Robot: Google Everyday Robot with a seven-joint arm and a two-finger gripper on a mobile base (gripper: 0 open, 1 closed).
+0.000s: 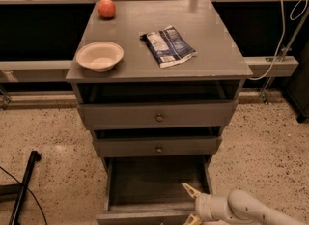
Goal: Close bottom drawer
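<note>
The bottom drawer (157, 183) of the grey cabinet is pulled far out, and its empty plank floor shows. Its front panel (145, 217) runs along the bottom edge of the view; the top of its knob just shows. My gripper (189, 203) comes in from the lower right on a white arm (246, 209). It sits at the right end of the drawer's front panel. One cream fingertip (188, 189) lies over the drawer's inside, the other (191, 219) at the outer face of the front. The fingers are spread on either side of the front panel.
The middle drawer (158, 147) and top drawer (157, 115) stand slightly out. On the cabinet top are a red apple (106, 8), a beige bowl (99, 56) and a chip bag (167, 46). A black pole (21, 190) lies on the speckled floor at left.
</note>
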